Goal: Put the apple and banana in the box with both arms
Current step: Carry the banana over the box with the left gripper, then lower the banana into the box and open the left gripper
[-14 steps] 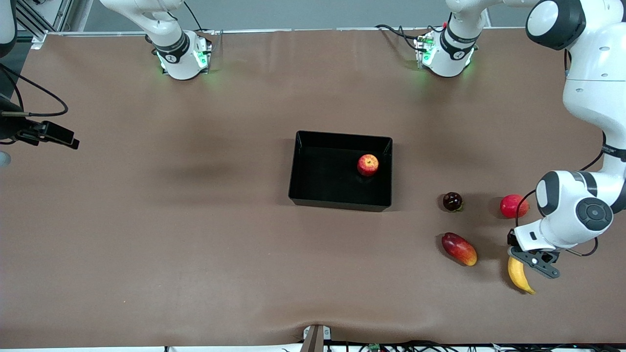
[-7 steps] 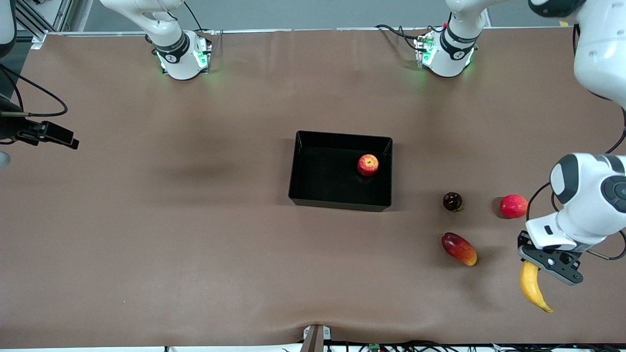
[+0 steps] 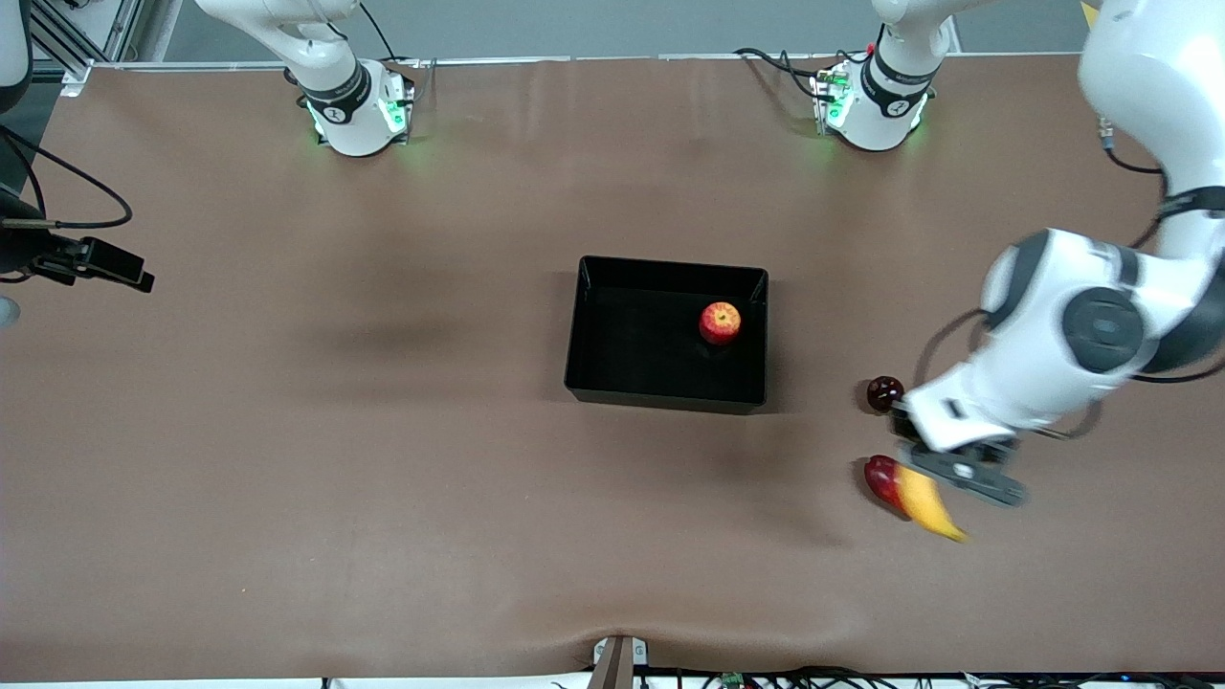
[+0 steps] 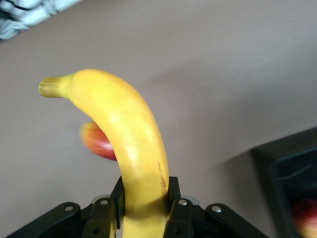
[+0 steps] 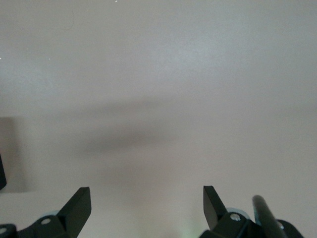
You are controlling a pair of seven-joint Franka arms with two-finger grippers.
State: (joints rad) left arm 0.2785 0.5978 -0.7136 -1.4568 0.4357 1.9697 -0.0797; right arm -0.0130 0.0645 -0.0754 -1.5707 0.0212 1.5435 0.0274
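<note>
My left gripper (image 3: 957,476) is shut on the yellow banana (image 3: 930,507) and holds it in the air over the oblong red-orange fruit (image 3: 882,478). The left wrist view shows the banana (image 4: 124,134) pinched between the fingers (image 4: 174,198), its tip pointing away. The apple (image 3: 720,322) lies inside the black box (image 3: 665,394), near the middle of the side toward the left arm's end; both show at the edge of the left wrist view, apple (image 4: 304,218) and box (image 4: 287,163). My right gripper (image 5: 146,198) is open and empty over bare table at the right arm's end.
A small dark round fruit (image 3: 883,392) sits on the table between the box and the left arm's end. The oblong fruit shows under the banana in the left wrist view (image 4: 96,144). The left arm's wrist covers the table where the round red fruit lay.
My left gripper has lifted the banana off the table and carried it from the left arm's end toward the box. The right arm has not moved.
</note>
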